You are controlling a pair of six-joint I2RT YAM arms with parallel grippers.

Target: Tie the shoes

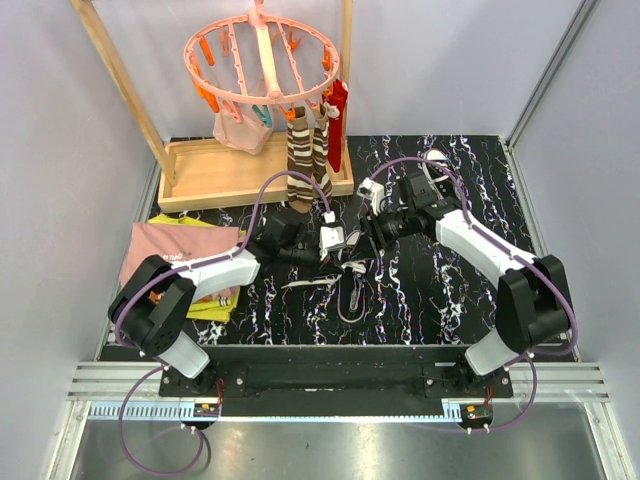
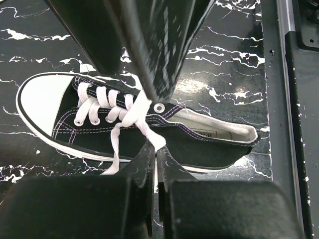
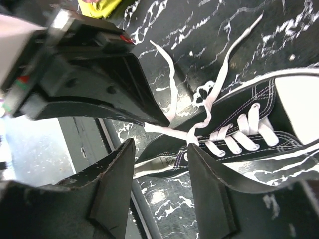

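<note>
One shoe [image 2: 199, 144] sits flat on its sole on the black marbled table [image 1: 420, 295], with both grippers right on top of it. In the left wrist view the white toe cap [image 2: 42, 102] is on the left and the heel opening on the right. The lace [image 2: 144, 130] is threaded through the eyelets and crossed over once at the top pair. Left gripper [image 2: 154, 152] sits at the side of the shoe by the top eyelets, fingers pressed together and clamped on one lace strand coming off that crossing. Right gripper [image 3: 160, 145] is over the same part of the shoe from the opposite side, fingers spread apart and gripping nothing, with the lace crossing just below the gap. The other lace ends trail loose on the table, on the left side of the shoe. Beyond the shoe, to the left, is a wooden tray [image 1: 230, 180] with a pink round hanger [image 1: 262, 60] above it and brown striped socks [image 1: 300, 160] hanging. Left of the shoe lie a pink cloth [image 1: 175, 250] and a yellow cloth [image 1: 208, 308].
</note>
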